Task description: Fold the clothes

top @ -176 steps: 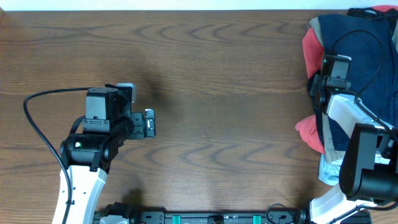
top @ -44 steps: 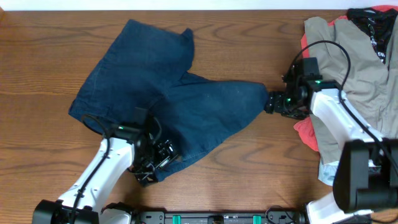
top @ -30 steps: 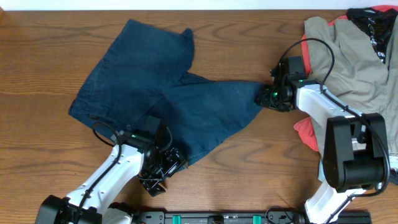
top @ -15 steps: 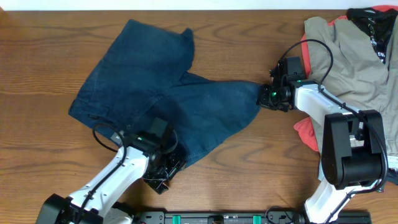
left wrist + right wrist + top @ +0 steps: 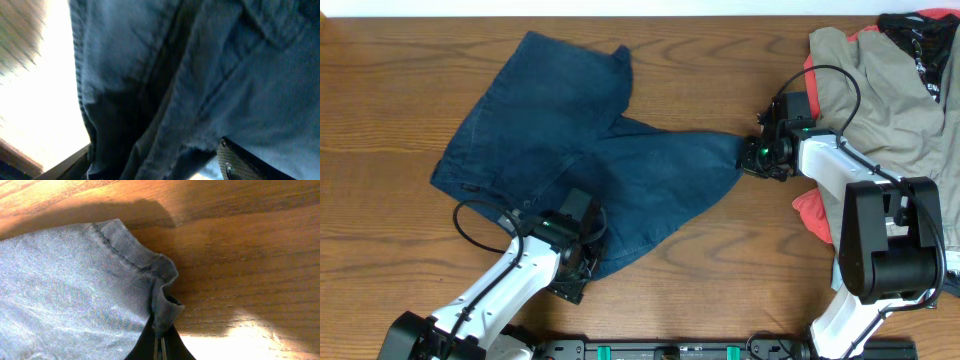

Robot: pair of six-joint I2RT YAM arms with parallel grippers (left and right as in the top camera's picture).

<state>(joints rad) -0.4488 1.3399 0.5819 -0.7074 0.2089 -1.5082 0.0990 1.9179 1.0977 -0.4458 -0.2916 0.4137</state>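
Navy garment: navy garment (image 5: 590,160) spread flat over the left and centre of the table (image 5: 720,60), two broad legs fanned from the upper left toward the middle, one corner drawn to a point at centre right.
Fabric: matte woven cloth with stitched seams and a folded hem; creased and bunched in the left wrist view, filling nearly the whole frame.
Left gripper: left gripper (image 5: 572,278) at the garment's lower edge, lower left of the overhead frame; jaws apart, dark fingers in the two bottom corners of the wrist view with gathered cloth between.
Right gripper: right gripper (image 5: 750,160) at centre right, jaws pressed together on the hemmed corner of the navy garment, the pinched fold curled just above the wood.
Pile: heaped along the right edge; khaki-tan garment (image 5: 880,90) on top, red-orange garment (image 5: 812,212) showing beneath at centre right, black garment (image 5: 920,30) in the upper right corner.
In the way: right arm (image 5: 835,165) stretched from the pile's side across to the pinched corner, covering part of the heap; left arm (image 5: 500,300) slanting up from the lower left onto the hem.
Table surface: brown wood grain, smooth, glare in the right wrist view.
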